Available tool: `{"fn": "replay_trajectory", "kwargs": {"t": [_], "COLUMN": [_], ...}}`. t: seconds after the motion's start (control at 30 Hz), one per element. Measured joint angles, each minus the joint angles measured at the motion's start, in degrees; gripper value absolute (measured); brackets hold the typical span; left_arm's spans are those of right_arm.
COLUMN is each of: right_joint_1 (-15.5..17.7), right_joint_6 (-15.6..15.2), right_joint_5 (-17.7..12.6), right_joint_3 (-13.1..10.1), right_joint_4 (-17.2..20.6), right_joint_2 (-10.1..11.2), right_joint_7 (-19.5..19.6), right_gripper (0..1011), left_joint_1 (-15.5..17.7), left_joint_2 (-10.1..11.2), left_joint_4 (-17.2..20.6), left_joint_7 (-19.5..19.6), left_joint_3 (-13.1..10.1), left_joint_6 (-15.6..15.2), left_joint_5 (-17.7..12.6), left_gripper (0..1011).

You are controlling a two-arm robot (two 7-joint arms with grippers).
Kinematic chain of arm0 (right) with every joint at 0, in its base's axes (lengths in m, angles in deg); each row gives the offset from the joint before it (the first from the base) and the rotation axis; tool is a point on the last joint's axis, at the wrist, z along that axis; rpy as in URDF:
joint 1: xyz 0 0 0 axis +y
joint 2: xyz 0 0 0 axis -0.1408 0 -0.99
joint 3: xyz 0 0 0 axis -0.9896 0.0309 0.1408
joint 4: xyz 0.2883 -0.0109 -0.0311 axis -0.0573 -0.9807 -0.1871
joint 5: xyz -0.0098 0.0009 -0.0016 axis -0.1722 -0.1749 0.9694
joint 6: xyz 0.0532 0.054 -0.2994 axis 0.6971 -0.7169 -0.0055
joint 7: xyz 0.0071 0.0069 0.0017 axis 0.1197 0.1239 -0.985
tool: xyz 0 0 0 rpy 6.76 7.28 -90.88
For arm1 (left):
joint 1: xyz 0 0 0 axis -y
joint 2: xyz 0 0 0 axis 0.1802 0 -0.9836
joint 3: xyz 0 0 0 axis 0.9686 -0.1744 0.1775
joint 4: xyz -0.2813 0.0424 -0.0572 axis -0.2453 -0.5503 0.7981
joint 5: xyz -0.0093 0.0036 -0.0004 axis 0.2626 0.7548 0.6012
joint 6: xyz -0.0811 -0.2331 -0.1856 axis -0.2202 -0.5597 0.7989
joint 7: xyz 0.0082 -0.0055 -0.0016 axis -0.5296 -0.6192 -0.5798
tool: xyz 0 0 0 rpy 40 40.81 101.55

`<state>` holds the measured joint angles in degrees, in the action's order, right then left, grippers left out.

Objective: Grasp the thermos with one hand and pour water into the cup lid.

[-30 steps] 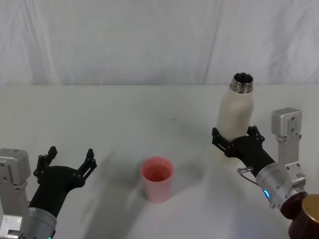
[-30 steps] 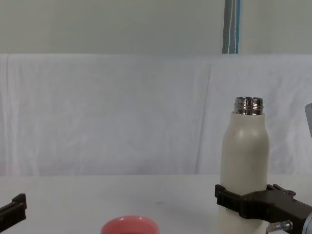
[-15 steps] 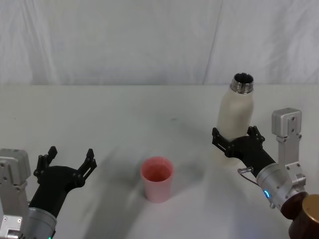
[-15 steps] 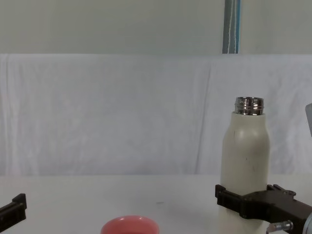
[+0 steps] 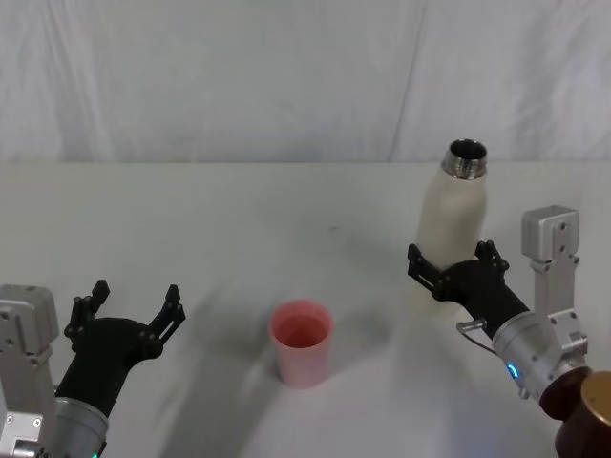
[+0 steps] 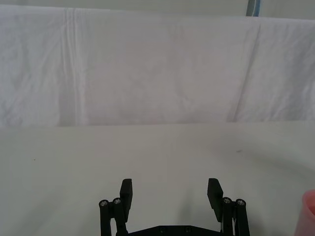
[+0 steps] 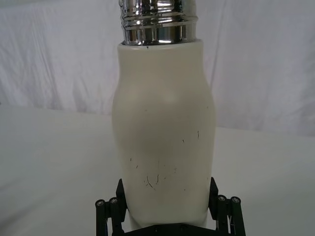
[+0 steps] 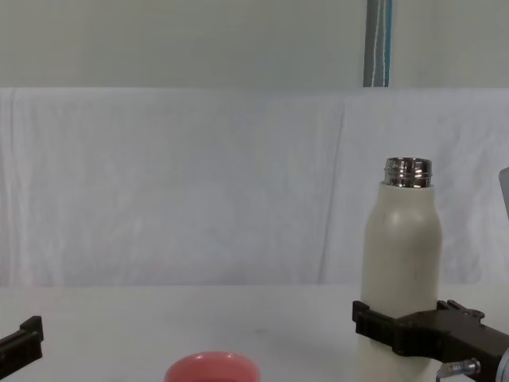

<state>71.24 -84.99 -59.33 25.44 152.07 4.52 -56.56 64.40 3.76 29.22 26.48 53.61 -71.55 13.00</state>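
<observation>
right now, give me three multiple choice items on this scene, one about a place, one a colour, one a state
1. Where does the right gripper sit?
A. over the cup lid
B. around the low part of the thermos
C. flat on the table far from everything

2. What colour is the cup lid?
A. pink
B. blue
C. green

3. How does the thermos stand?
A. lying on its side
B. tipped over the cup lid
C. upright, neck uncapped

Key: 1 B, its fingers flank the bottle's lower body in the right wrist and chest views. 2 A, the head view shows a pink cup. 3 C, the chest view shows it vertical with the steel neck bare. The left gripper is open, off to the left.
</observation>
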Motion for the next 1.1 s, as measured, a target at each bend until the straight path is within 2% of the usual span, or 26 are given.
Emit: {"fn": "replay_trajectory", "kwargs": {"t": [0.43,0.57,0.6,0.7,0.73,0.83,1.1], "right_joint_1": [0.5,0.7,0.7,1.1,1.1,1.5,2.5], "right_joint_6": [-1.8,-1.9,-1.9,-1.9,-1.9,-1.7,-0.7], "right_joint_5": [1.9,5.0,5.0,8.2,8.2,12.1,15.9], "right_joint_3": [0.1,0.7,0.7,1.2,1.2,1.8,1.9], "right_joint_4": [4.0,5.5,5.5,7.1,7.1,8.4,10.7], "right_joint_2": [2.0,3.0,3.0,4.0,4.0,4.8,5.5], "right_joint_7": [-0.2,0.9,0.9,2.0,2.0,3.1,3.2], "right_gripper": [955,955,955,955,955,955,955], "left_joint_1": [0.0,0.0,0.0,0.0,0.0,0.0,0.0], "left_joint_2": [0.0,0.0,0.0,0.0,0.0,0.0,0.0], "left_joint_4": [0.0,0.0,0.0,0.0,0.0,0.0,0.0], "left_joint_7": [0.0,0.0,0.0,0.0,0.0,0.0,0.0], "left_joint_3": [0.0,0.0,0.0,0.0,0.0,0.0,0.0], "left_joint_6": [0.0,0.0,0.0,0.0,0.0,0.0,0.0], "left_joint_5": [0.0,0.0,0.0,0.0,0.0,0.0,0.0], "left_gripper": [1001,1001,1001,1001,1001,1001,1001]}}
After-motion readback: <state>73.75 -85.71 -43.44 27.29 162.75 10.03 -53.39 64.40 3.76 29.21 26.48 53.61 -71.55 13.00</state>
